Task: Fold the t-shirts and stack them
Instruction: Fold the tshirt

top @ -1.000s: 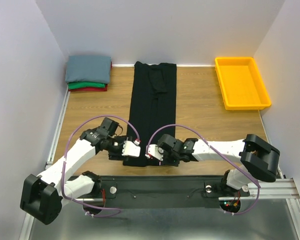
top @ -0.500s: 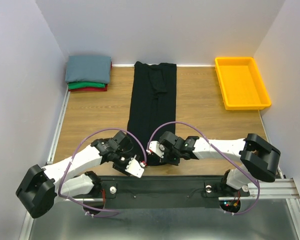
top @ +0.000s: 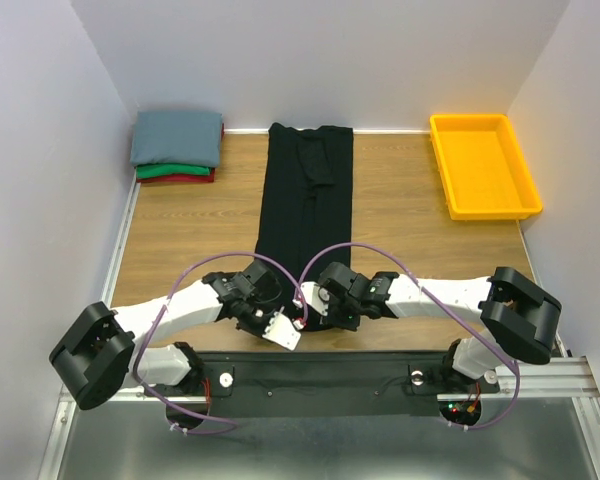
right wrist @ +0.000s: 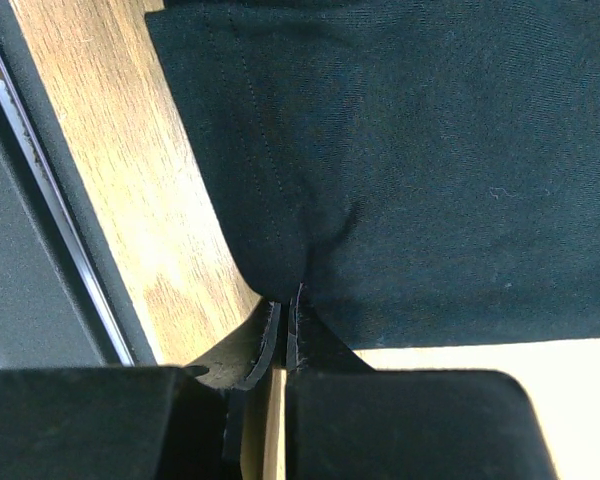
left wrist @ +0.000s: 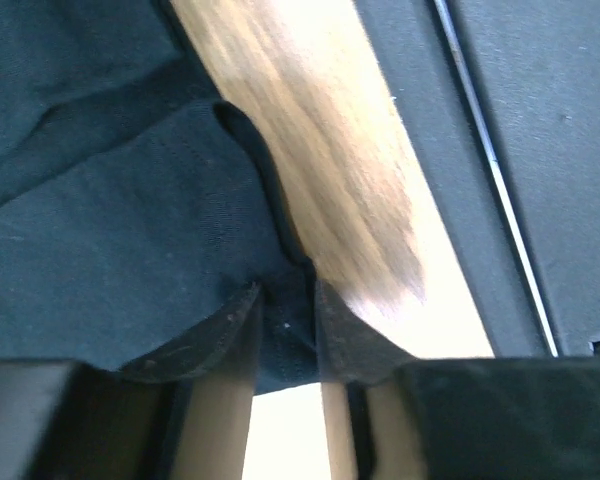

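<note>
The black t-shirt (top: 305, 200) lies folded lengthwise in a long strip down the middle of the wooden table (top: 190, 230). Both grippers are at its near hem. In the left wrist view my left gripper (left wrist: 285, 325) straddles a corner of the hem (left wrist: 280, 345), its jaws narrow but still apart, with cloth lying between them. My right gripper (right wrist: 285, 315) is shut on the hem, and the black cloth (right wrist: 410, 180) puckers at its tips. From above, the left gripper (top: 280, 318) and right gripper (top: 316, 312) sit close together. A folded grey-blue tee (top: 177, 138) tops green (top: 170, 171) and red (top: 185, 180) tees at the back left.
A yellow plastic bin (top: 483, 165) stands at the back right. The black base rail (top: 320, 375) runs along the table's near edge, just in front of both grippers. White walls close in the left, back and right sides.
My left gripper has swung from the shirt's near left corner round to the near hem, and its jaws have narrowed around the cloth. The right arm has stayed in place, still shut.
</note>
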